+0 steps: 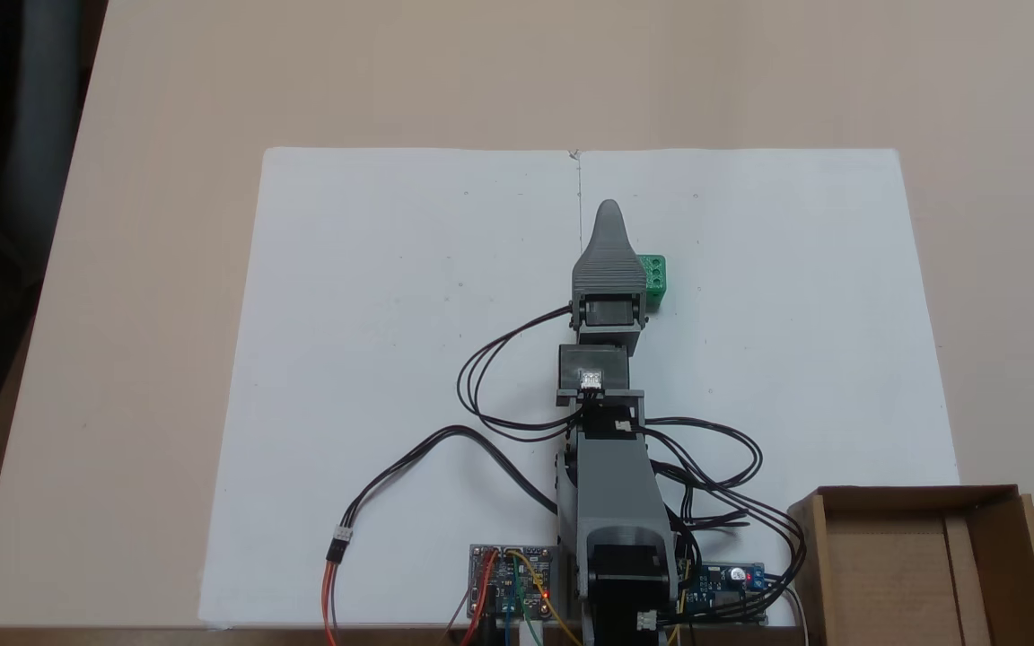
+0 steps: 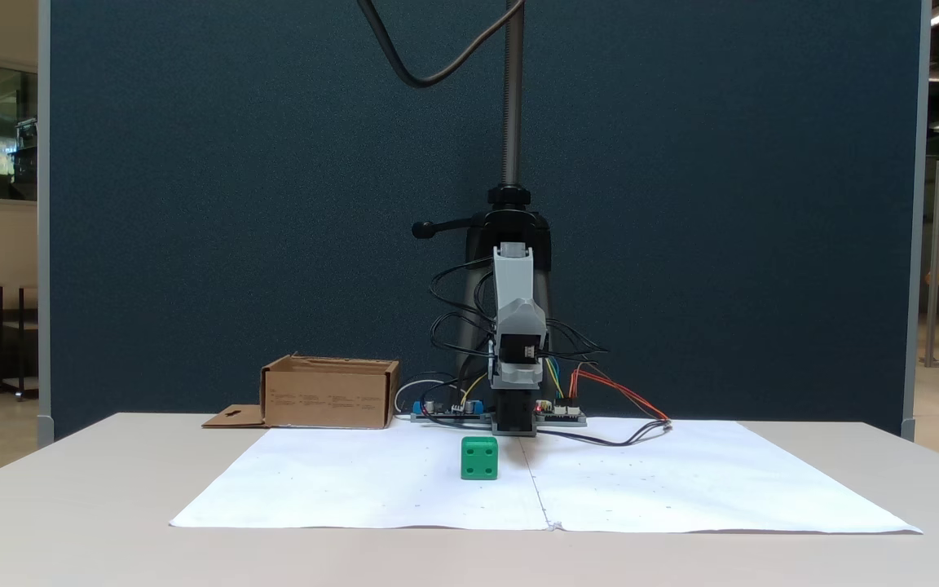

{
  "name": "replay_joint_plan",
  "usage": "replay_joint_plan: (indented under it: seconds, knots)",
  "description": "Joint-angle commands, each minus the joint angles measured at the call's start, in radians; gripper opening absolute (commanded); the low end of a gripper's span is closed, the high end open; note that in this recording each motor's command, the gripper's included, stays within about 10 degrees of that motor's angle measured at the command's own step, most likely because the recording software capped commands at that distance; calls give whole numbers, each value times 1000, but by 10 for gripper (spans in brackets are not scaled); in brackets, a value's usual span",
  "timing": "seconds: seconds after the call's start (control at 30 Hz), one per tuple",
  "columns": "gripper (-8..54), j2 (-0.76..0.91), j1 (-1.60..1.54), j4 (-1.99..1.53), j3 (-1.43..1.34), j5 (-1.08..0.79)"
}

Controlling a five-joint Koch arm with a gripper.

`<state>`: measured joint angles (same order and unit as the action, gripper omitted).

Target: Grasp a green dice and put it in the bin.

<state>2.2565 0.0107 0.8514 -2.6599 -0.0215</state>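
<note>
The green dice (image 1: pixel 653 276) lies on the white paper, its left side covered by the arm in a fixed view from above. Seen from the front, the green dice (image 2: pixel 479 457) stands free on the paper, lower than the arm and a little left of it. My grey gripper (image 1: pixel 609 215) points away from the base and hangs above the paper, just left of the dice. From the front the gripper (image 2: pixel 517 346) faces the camera. Only one pointed tip shows, with the jaws stacked. The brown cardboard bin (image 1: pixel 885 574) sits beside the base, its flap with the cutout outward.
Control boards (image 1: pixel 512 579) and loose black cables (image 1: pixel 472 377) lie around the arm's base. From the front, the bin (image 2: pixel 329 395) stands at the back left, with a dark stand pole (image 2: pixel 512 90) and a blue partition behind the arm. White paper (image 1: pixel 391 359) covers the table's middle.
</note>
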Motion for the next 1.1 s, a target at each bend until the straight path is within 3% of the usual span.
replay_joint_plan:
  seconds: [0.0, 0.67, 0.7, 0.83, 0.9, 1.07]
  knots:
    - [452, 110, 54, 175, -175, -64]
    - [444, 110, 49, 175, -175, -72]
    - [420, 112, 55, 175, -175, -152]
    - [419, 112, 61, 175, -175, -291]
    - [419, 115, 91, 175, 48, -308]
    - [437, 118, 92, -342, 437, -295]
